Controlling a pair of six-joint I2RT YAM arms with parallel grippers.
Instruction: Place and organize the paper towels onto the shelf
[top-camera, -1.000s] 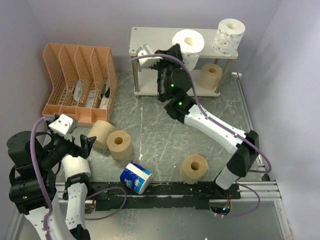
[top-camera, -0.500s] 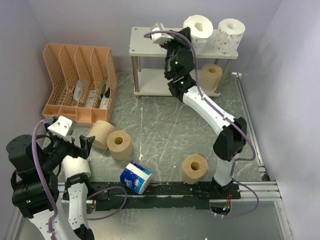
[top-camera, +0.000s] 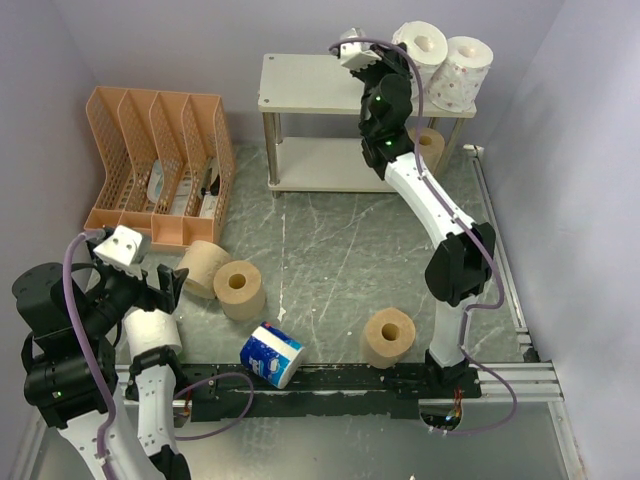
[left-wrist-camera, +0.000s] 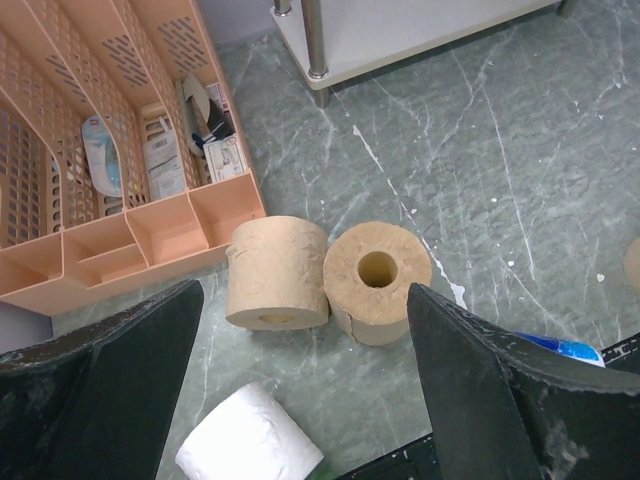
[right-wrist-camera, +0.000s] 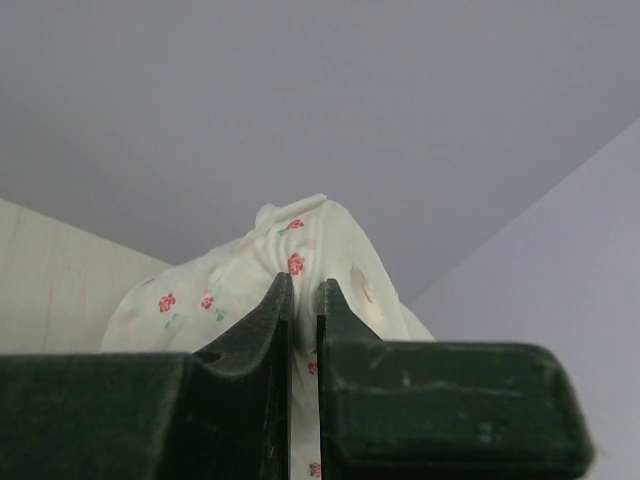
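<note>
On shelf (top-camera: 305, 85) top: white roll (top-camera: 420, 42) beside printed roll (top-camera: 462, 70).
Right gripper (right-wrist-camera: 298, 290): pinched closed at printed roll.
Left gripper (left-wrist-camera: 302, 290): wide, over tan rolls (left-wrist-camera: 377, 280).

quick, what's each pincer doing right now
left pincer: open, holding nothing
right pincer: closed, pinching the wall of a paper towel roll

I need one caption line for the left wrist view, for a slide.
Open left gripper frames a tan roll on its side touching a core-up tan roll, beside an orange organizer.
</note>
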